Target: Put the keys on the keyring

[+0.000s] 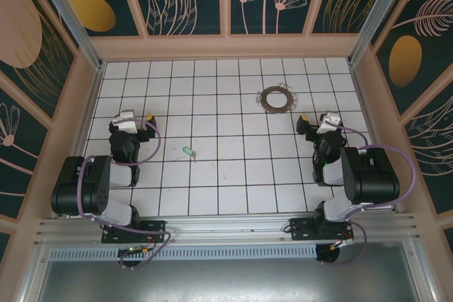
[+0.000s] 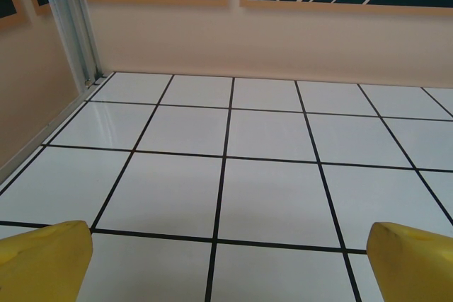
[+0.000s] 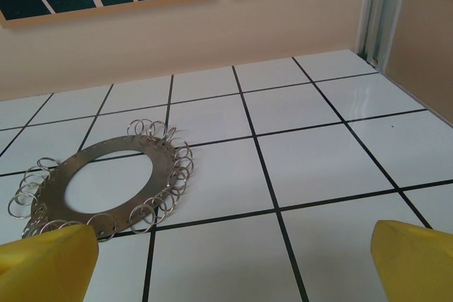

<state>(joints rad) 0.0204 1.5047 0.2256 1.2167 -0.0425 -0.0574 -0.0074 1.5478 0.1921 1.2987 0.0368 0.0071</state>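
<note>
One keyring [image 3: 163, 173] lay just ahead-left of the right gripper [image 3: 226, 263], its near edge cut off behind a yellow finger [image 3: 49, 263]; one green key [image 1: 188, 151], tiny and blurred, lay well apart to the right of the left gripper [image 2: 226, 263]. Both grippers' jaws stood wide apart, empty

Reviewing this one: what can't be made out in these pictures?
Key: top view, too small to show its shape or any hole.
Keyring: right wrist view, near edge hidden behind a yellow finger of the right gripper; top view, its small loops too tiny to count.
</note>
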